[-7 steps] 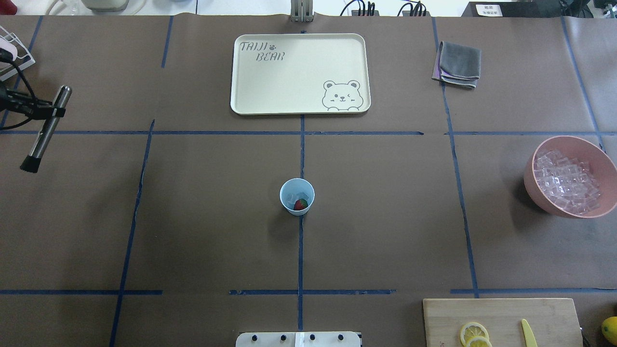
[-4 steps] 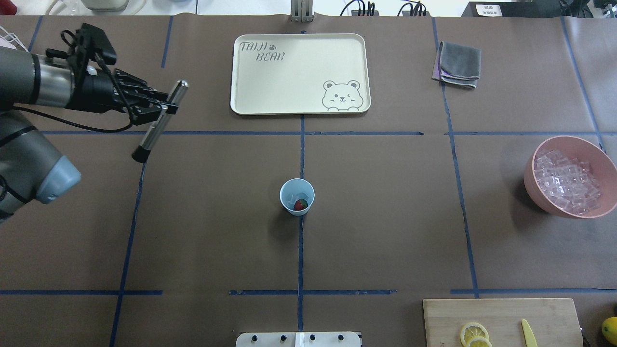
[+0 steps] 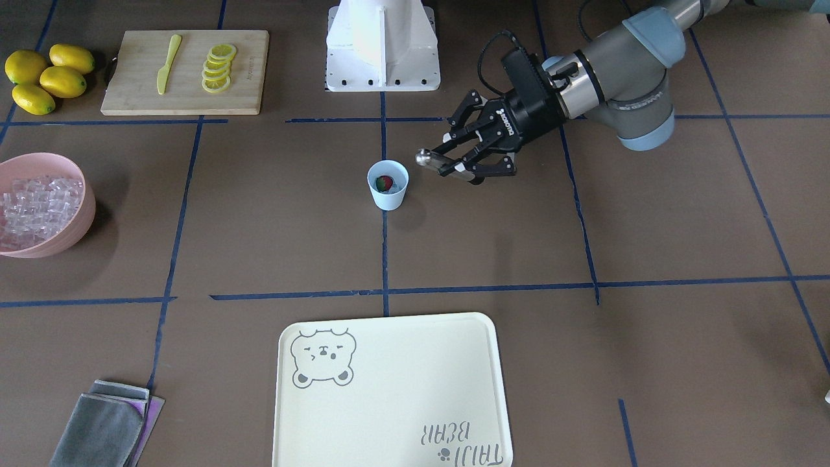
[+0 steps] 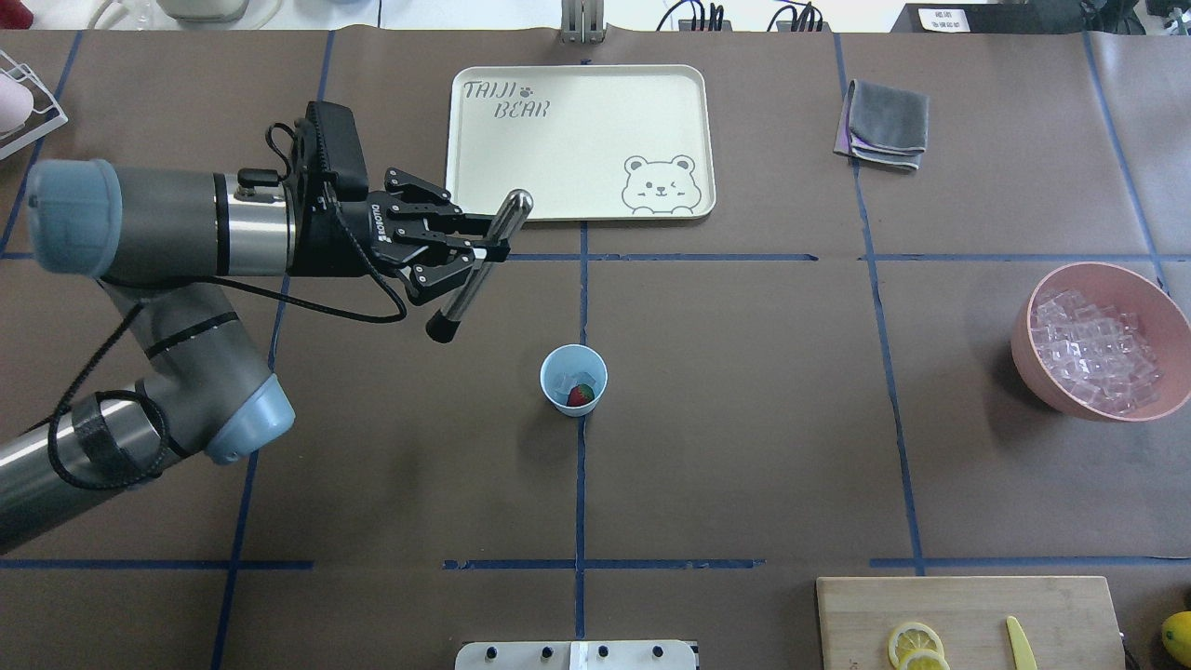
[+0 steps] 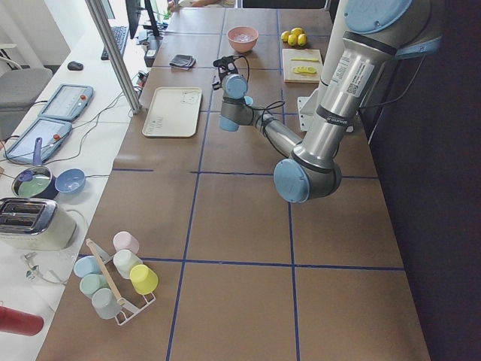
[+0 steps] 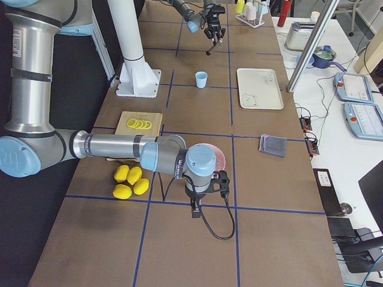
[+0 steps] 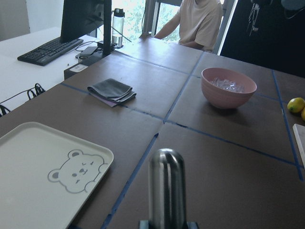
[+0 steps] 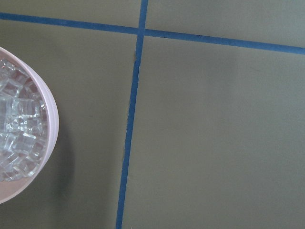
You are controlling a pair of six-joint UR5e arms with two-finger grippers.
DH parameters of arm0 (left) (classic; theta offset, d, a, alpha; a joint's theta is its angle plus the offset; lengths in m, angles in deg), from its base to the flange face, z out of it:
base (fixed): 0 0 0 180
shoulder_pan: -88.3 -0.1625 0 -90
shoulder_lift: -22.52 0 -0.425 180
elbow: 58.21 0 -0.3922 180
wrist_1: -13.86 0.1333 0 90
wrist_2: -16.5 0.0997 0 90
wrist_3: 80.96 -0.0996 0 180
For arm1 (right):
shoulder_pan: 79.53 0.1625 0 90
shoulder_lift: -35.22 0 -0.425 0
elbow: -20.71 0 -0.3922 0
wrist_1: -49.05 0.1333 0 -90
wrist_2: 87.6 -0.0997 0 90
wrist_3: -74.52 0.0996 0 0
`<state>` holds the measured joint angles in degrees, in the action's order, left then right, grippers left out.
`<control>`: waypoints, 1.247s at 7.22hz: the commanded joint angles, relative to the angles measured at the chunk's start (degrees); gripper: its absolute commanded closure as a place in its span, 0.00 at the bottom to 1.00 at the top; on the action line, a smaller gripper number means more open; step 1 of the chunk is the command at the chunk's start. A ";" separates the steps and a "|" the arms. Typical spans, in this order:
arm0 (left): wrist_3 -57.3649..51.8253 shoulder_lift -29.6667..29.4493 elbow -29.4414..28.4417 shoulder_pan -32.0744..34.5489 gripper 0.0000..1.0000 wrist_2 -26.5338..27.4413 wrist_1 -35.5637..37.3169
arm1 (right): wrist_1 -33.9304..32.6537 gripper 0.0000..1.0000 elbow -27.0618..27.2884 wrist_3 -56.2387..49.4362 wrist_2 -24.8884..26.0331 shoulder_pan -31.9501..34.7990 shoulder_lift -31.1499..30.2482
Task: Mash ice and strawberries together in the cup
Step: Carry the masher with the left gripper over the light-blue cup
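The left gripper (image 4: 486, 249) pinched a shiny metal masher stick (image 4: 465, 290) between its fingers, near the stick's middle. The stick was tilted, with its round silver end up and its black end down, above the table (image 4: 744, 447). Seen from overhead, the stick hung at about 10 o'clock from the cup (image 4: 573, 380), near it but not touching it. The small pale blue cup stood upright on a blue tape line (image 4: 581, 484) in the middle of the table. Inside it lay the red strawberry (image 4: 580, 395) on the 5 o'clock side and the ice (image 4: 560, 381) on the 10 o'clock side. The ice was maybe one or two clear cubes, but they were hard to see. A cream bear tray (image 4: 577, 121) lay at 12 o'clock from the cup. A pink bowl (image 4: 1031, 368) heaped with more clear cubes sat at 3 o'clock, well apart. The right gripper (image 6: 195, 209) hung just beside that bowl. Its fingers were spread.
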<state>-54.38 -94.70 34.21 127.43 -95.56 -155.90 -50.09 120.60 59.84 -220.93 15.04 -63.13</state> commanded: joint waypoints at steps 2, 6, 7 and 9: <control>-0.39 -3.44 -2.76 -7.57 1.00 11.34 -16.87 | 0.00 0.01 0.04 0.00 0.00 0.00 0.00; -10.49 -7.14 -17.06 -9.15 1.00 16.71 -35.15 | 0.09 0.01 0.13 0.00 0.00 0.00 0.00; -10.59 -8.11 -19.54 -9.59 1.00 17.66 -36.77 | 0.09 0.01 0.13 0.00 0.00 0.00 0.00; -10.59 -7.68 -20.96 -15.19 1.00 23.70 -39.76 | 0.09 0.01 0.04 0.00 0.00 0.00 0.00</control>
<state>-64.87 -102.48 14.66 115.20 -75.29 -193.56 -50.04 120.72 59.84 -220.94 15.04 -63.13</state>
